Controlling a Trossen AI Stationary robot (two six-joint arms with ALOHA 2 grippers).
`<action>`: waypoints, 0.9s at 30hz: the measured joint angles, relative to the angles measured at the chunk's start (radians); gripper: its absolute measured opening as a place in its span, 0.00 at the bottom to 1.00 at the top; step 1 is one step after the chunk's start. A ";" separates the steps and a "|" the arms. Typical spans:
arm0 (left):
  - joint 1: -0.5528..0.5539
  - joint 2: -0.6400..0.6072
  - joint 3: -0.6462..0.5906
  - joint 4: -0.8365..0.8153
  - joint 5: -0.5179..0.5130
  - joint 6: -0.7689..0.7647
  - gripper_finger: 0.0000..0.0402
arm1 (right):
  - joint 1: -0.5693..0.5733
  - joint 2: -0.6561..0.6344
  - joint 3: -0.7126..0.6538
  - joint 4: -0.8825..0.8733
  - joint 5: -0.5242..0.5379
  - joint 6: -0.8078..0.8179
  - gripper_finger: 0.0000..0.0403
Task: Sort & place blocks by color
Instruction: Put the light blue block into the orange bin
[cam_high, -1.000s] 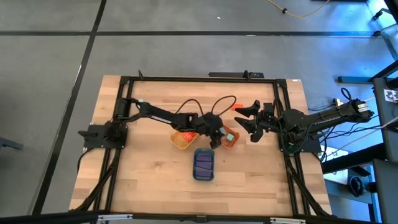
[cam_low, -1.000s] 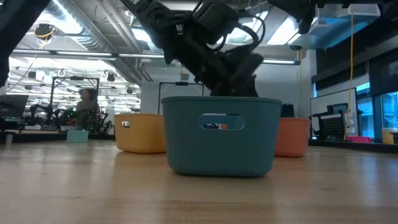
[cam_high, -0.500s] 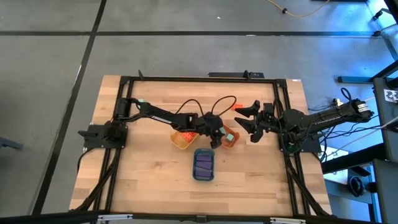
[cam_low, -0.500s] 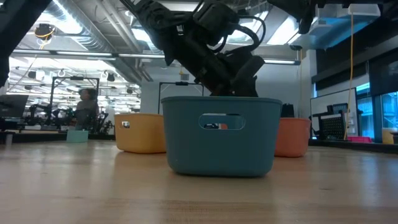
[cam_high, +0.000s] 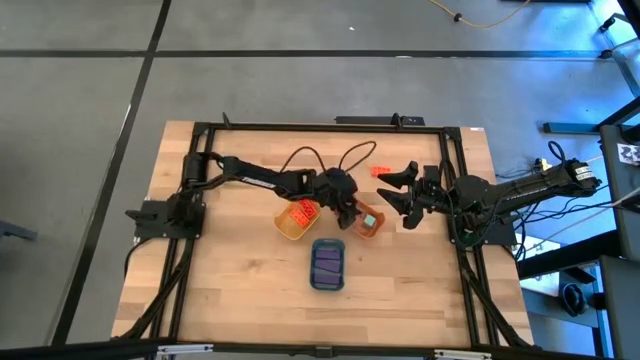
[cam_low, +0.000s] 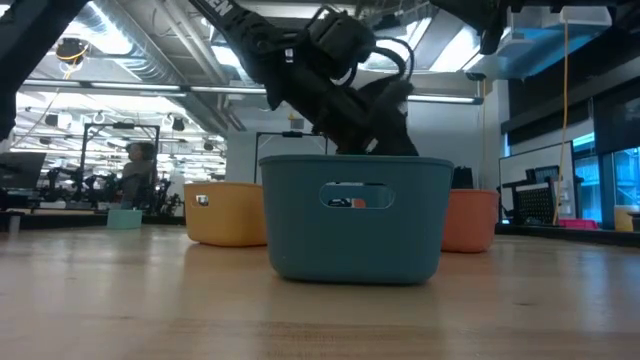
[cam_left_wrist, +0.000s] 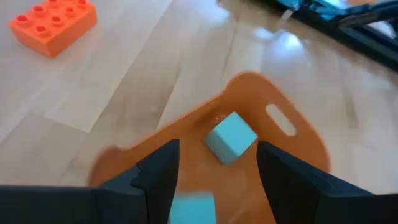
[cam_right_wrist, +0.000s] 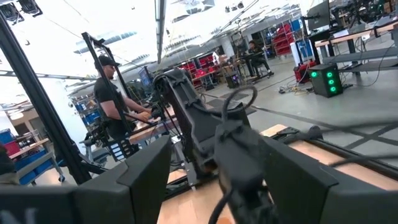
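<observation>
Blocks: teal cube (cam_left_wrist: 231, 137) lying loose in orange tray (cam_left_wrist: 292, 149), red-orange brick (cam_left_wrist: 53, 25) apart on tabletop (cam_left_wrist: 124, 74). Left hand (cam_left_wrist: 214, 174) hovering over tray, spread, gripping nothing. Right hand (cam_high: 392, 190) waiting, open. Likely light, rigid, slick plastic; best pinched across flat sides.

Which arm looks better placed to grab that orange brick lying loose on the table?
Probably the right: its open gripper waits beside the orange brick. The left gripper is open over the orange tray, where teal blocks lie.
</observation>
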 joint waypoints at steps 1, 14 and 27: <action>0.008 -0.020 0.000 -0.023 0.014 0.000 0.51 | 0.000 0.000 0.000 0.000 0.000 0.000 0.60; 0.079 -0.467 -0.038 -0.120 0.020 0.163 0.50 | 0.000 0.000 0.000 0.008 -0.003 0.000 0.60; -0.098 -1.041 -0.575 0.180 -0.247 0.065 0.50 | 0.000 0.000 0.000 -0.001 -0.004 -0.048 0.60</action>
